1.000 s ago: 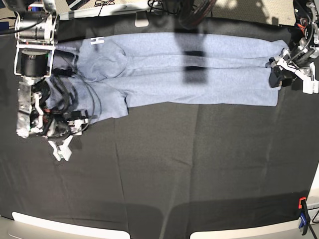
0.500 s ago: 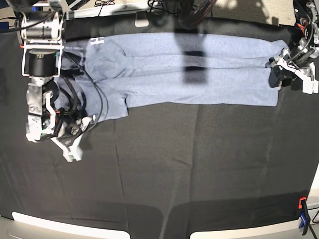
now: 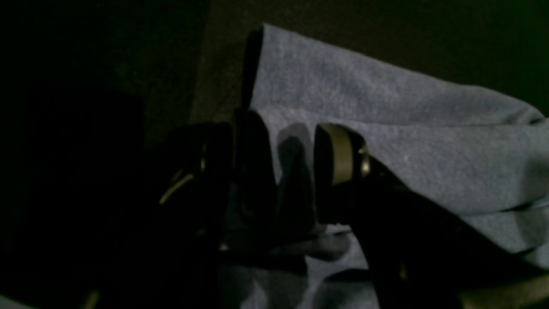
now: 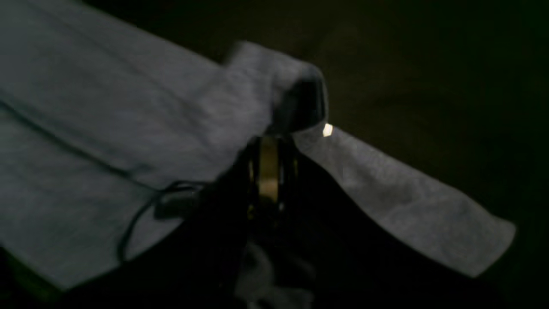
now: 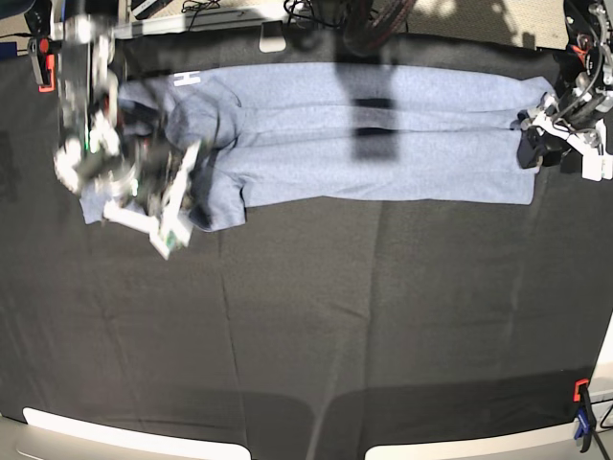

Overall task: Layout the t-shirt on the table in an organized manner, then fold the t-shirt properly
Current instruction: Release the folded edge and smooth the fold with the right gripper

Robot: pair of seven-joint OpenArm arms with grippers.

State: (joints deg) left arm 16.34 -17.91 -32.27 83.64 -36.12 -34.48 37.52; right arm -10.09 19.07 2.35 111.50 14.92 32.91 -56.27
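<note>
The blue-grey t-shirt [image 5: 383, 144] lies as a long folded band across the far side of the black table [image 5: 335, 326], with a bit of white lettering [image 5: 187, 79] at its left end. My right gripper [image 5: 168, 206] is motion-blurred over the shirt's left end. In the right wrist view it [image 4: 279, 128] is shut on a raised fold of the shirt [image 4: 128, 141]. My left gripper [image 5: 536, 134] sits at the shirt's right edge. In the left wrist view it [image 3: 294, 154] has a fold of the shirt [image 3: 407, 141] below its part-open fingers.
An orange and blue clamp [image 5: 581, 417] stands at the front right table edge, and a red one [image 5: 43, 62] at the far left. Cables and gear lie beyond the table's far edge [image 5: 287, 14].
My right arm has swung from the bare table below the shirt's left end up and to the right, onto the shirt's left end. The left arm has not moved.
</note>
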